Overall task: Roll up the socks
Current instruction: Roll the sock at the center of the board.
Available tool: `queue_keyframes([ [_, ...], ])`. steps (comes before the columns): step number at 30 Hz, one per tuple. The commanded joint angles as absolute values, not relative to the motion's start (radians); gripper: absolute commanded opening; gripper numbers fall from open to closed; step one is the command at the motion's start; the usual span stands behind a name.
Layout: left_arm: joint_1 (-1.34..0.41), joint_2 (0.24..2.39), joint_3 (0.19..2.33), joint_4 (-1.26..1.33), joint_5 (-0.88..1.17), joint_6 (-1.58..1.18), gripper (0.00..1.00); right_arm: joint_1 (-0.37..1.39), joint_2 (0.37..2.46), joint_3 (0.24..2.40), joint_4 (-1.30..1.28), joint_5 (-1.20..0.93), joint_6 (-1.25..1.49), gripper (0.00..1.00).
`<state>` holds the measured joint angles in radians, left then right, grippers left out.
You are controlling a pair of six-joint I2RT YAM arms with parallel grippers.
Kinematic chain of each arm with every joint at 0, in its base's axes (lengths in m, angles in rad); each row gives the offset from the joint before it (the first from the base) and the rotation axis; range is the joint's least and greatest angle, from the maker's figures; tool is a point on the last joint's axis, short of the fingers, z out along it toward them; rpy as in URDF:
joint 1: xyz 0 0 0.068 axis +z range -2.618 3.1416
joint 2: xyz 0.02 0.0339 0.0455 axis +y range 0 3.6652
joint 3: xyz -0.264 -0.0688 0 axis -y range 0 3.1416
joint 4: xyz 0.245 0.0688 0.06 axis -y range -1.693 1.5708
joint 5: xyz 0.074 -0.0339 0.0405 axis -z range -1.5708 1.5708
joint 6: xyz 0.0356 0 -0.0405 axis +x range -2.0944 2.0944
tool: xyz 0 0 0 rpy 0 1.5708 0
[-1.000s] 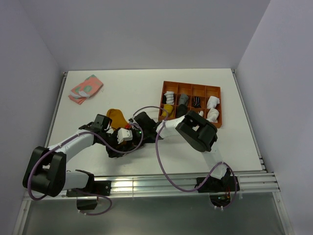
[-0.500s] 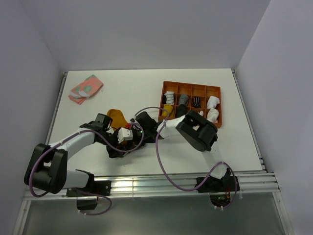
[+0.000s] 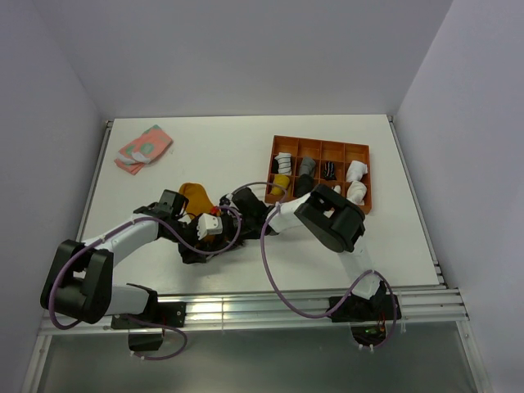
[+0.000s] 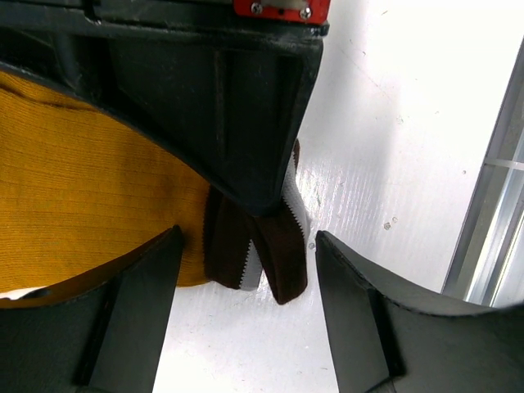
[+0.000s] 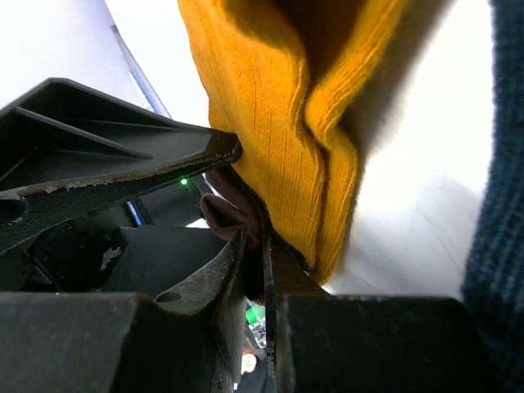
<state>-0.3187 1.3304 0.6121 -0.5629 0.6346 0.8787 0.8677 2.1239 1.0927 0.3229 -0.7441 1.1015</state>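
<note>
The mustard-orange sock [image 3: 194,196] lies left of the table's middle, toward the front, and its brown-and-white striped cuff [image 4: 264,246] sticks out toward the table edge. My right gripper [image 5: 264,250] is shut on that cuff, pinching the brown fabric [image 5: 223,214] between its fingers. From the top it sits at the sock's near end [image 3: 223,213]. My left gripper [image 4: 246,315] stands open, its two black fingers [image 4: 135,315] on either side of the cuff and clear of it, just above the table. A strip of the dark navy sock [image 5: 501,164] shows at the right edge of the right wrist view.
An orange divided tray [image 3: 367,173] holding several rolled socks stands at the right. A pink-and-green folded cloth [image 3: 143,147] lies at the far left. An aluminium rail [image 4: 491,213] runs along the table edge close to the left gripper.
The right wrist has shifted very slightly by the sock. Both grippers keep the same state and the sock lies as before.
</note>
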Motion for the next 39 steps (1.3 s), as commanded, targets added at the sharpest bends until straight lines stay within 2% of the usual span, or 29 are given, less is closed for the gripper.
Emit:
queue_keyframes([
  [1, -0.324, 1.324, 0.629, -0.589, 0.667, 0.894, 0.7, 0.857, 2.122, 1.075, 0.396, -0.756, 1.152, 0.0],
  [6, -0.325, 1.331, 0.63, -0.58, 0.667, 0.881, 0.66, 0.856, 2.117, 1.063, 0.431, -0.756, 1.187, 0.0],
  [9, -0.325, 1.345, 0.637, -0.578, 0.672, 0.871, 0.6, 0.854, 2.109, 1.048, 0.44, -0.749, 1.196, 0.0],
  [13, -0.324, 1.361, 0.643, -0.58, 0.68, 0.868, 0.45, 0.85, 2.102, 1.029, 0.459, -0.738, 1.207, 0.0],
  [20, -0.324, 1.373, 0.655, -0.587, 0.673, 0.862, 0.26, 0.85, 2.071, 1.019, 0.388, -0.67, 1.144, 0.0],
  [25, -0.325, 1.393, 0.675, -0.612, 0.669, 0.865, 0.16, 0.851, 2.011, 1.009, 0.298, -0.572, 1.059, 0.21],
  [26, -0.325, 1.402, 0.678, -0.617, 0.667, 0.868, 0.15, 0.853, 2.0, 1.009, 0.284, -0.531, 1.043, 0.24],
  [27, -0.324, 1.405, 0.683, -0.621, 0.667, 0.87, 0.15, 0.856, 1.988, 1.008, 0.27, -0.505, 1.029, 0.33],
  [30, -0.325, 1.419, 0.69, -0.626, 0.663, 0.868, 0.14, 0.862, 1.938, 1.006, 0.215, -0.411, 0.973, 0.43],
  [34, -0.324, 1.446, 0.71, -0.637, 0.658, 0.864, 0.12, 0.864, 1.882, 0.971, 0.208, -0.324, 0.95, 0.49],
  [39, -0.325, 1.485, 0.741, -0.678, 0.655, 0.867, 0.12, 0.865, 1.823, 0.84, 0.329, -0.25, 0.965, 0.48],
])
